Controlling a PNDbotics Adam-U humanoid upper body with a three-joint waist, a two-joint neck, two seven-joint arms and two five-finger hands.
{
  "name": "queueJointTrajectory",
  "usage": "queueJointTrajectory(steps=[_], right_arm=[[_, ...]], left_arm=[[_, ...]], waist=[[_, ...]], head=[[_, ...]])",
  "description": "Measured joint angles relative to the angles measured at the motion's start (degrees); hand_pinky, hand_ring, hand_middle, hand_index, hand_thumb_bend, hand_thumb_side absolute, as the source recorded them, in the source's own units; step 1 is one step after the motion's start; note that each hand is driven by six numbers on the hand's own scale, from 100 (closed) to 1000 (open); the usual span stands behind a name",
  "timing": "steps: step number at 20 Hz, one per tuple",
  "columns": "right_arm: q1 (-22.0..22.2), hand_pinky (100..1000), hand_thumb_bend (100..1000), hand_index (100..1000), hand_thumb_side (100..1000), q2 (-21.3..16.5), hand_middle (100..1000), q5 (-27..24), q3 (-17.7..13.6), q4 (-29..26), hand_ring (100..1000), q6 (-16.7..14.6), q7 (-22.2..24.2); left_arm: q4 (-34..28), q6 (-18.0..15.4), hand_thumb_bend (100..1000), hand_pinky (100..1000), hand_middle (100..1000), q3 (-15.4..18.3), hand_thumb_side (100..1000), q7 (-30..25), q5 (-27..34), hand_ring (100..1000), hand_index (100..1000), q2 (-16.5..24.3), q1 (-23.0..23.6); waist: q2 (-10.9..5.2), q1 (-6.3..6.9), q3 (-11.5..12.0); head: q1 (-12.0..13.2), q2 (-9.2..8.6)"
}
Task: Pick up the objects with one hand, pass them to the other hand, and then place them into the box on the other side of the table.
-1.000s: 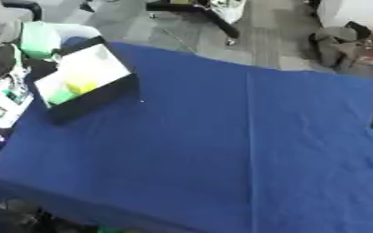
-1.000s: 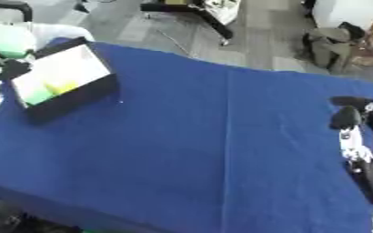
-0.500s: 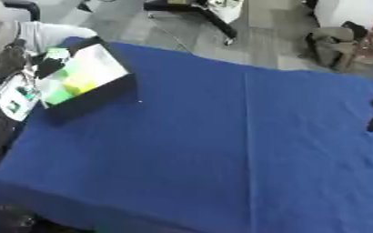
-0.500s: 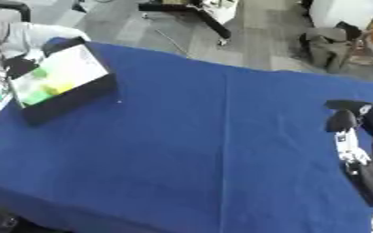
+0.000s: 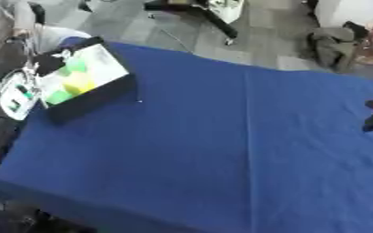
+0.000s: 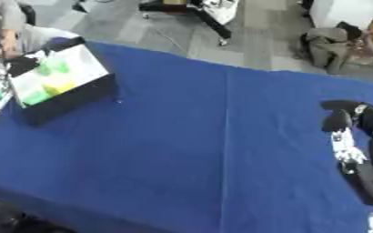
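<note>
Left eye view shows the box at the surface's far left corner, holding green and yellow objects. No loose object lies on the blue cloth, so the placing step appears complete or near it. Left hand sits at the box's left rim; its fingers are spread. Right hand rests at the right edge, fingers relaxed, holding nothing. Judgement: the next move calls for another object, none visible. Centre and near edge are open.
</note>
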Motion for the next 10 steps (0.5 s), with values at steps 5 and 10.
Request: queueJointTrajectory(steps=[5, 10], right_arm=[[1.1, 582, 100, 735, 847, 0.0, 544, 0.0, -0.6, 0.0, 535, -0.2, -0.4], [3.1, 615, 100, 765, 830, -0.1, 631, -0.3, -1.7, 0.0, 603, 0.5, -1.6]], left_arm=[[-6.6, -4.1, 465, 866, 729, -5.6, 620, 3.7, 3.0, 737, 890, -3.6, -1.7], [-13.3, -8.2, 458, 873, 733, -10.7, 618, 6.8, 3.8, 740, 893, -9.5, 0.6]], waist=[[-1.29, -0.1, -0.2], [-3.32, -0.12, -4.2]], head=[[-3.1, 0.8], [-8.6, 1.1]])
